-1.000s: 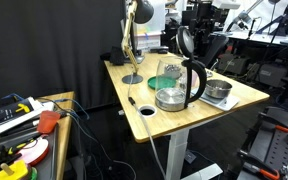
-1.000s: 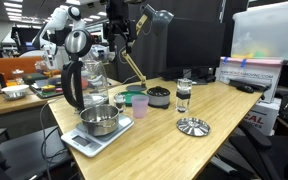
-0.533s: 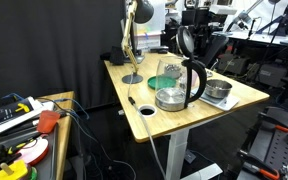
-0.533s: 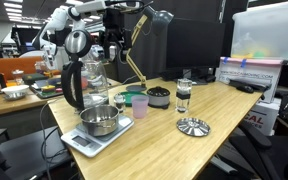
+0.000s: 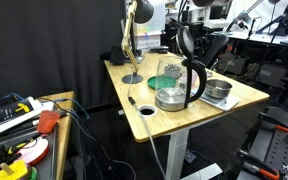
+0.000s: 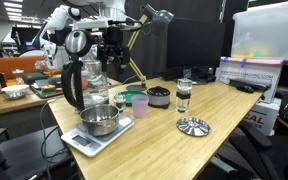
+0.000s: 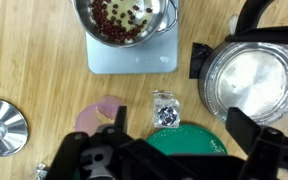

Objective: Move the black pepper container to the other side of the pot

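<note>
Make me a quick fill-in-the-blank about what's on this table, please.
1. The steel bowl of reddish bits stands on a ___.
2. The kettle has a handle coloured ___.
3. The round metal lid lies flat on the wooden ___.
4. The hand hangs in the air holding ___.
Missing words: scale; black; table; nothing.
</note>
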